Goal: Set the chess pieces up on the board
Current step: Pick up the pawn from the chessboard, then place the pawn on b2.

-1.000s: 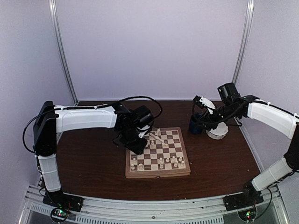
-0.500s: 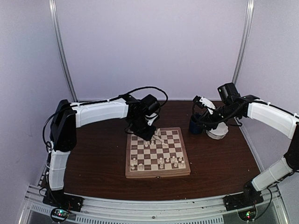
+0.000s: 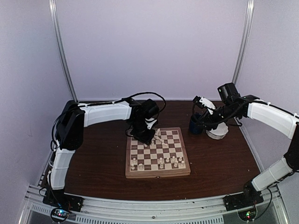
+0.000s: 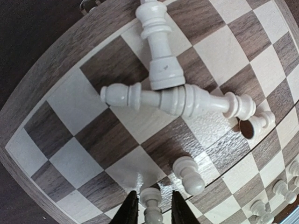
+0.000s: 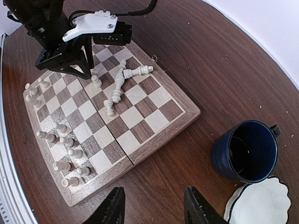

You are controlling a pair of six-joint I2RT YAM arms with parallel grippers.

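The board [image 3: 158, 173] lies in the middle of the table. Cream chess pieces [image 3: 161, 162] stand along its near rows; three more lie tumbled [image 4: 182, 100] by the far edge. My left gripper [image 4: 150, 210] hovers low over the far left part of the board [image 4: 56, 51], its jaws narrow but open on either side of an upright pawn [image 4: 152, 203], a sliver of gap showing. A second pawn [image 4: 189, 175] stands just to the right. My right gripper [image 5: 152, 205] hangs open and empty above bare table right of the board [image 5: 182, 122].
A dark blue mug [image 5: 245, 150] stands right of the board, with a white scalloped bowl [image 5: 259, 200] beside it. The left arm's cable [image 3: 145, 95] loops over the table's back. Purple walls close in the workspace.
The left arm swung from the board's left middle up to its far left part and lowered over a pawn, its jaws narrowing. The right arm stayed still.
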